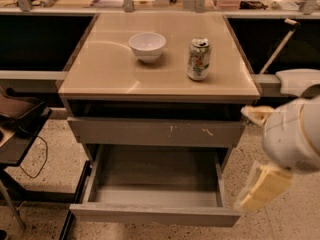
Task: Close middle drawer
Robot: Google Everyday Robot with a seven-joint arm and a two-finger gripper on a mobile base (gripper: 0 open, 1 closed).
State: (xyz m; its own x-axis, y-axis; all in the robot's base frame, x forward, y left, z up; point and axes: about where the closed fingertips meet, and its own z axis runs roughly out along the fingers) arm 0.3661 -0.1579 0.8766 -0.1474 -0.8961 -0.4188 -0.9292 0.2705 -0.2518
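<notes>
The middle drawer (155,215) is pulled far out below the tabletop, its plain grey front facing me and its grey box-like inside (157,176) empty. Above it, the grey drawer front with pale scratch marks (155,131) stands slightly out. My gripper (245,158) is at the right, just beside the open drawer's right side, not touching it. Its two pale yellow fingers (262,186) are spread apart and hold nothing. The white wrist (292,134) fills the right edge.
A white bowl (147,45) and a drink can (198,59) stand on the beige cabinet top (110,74). A dark chair-like object (20,115) and a black cable (35,159) are at the left on speckled floor. Dark counters run behind on both sides.
</notes>
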